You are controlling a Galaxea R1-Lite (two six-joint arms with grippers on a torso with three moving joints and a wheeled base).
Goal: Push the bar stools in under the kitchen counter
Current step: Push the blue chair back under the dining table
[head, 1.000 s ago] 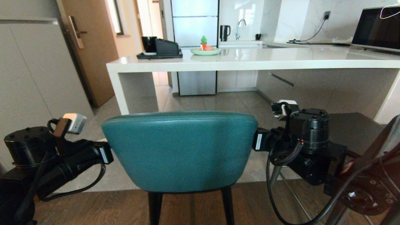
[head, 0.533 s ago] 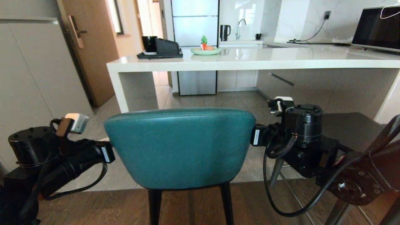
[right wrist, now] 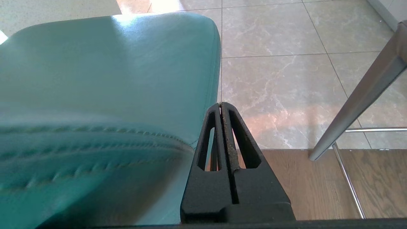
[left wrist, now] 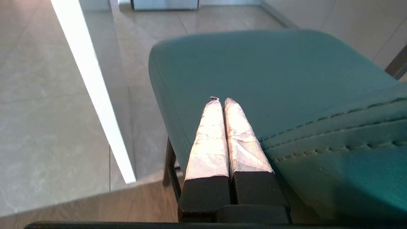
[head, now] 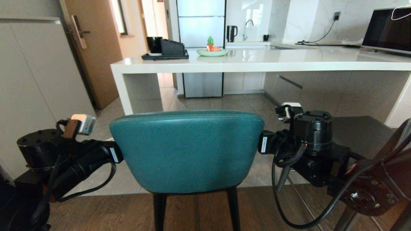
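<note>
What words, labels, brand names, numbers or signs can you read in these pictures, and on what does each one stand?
None can be read.
White label on the left arm's wrist, beside the teal bar stool: print too small to read.
White label on the right arm's wrist: print too small to read.
Kitchen counter, kettle and fridge: no text visible.

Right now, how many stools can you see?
2: the teal stool right in front between both hands, and the dark stool to its right, partly hidden by the right arm.
</note>
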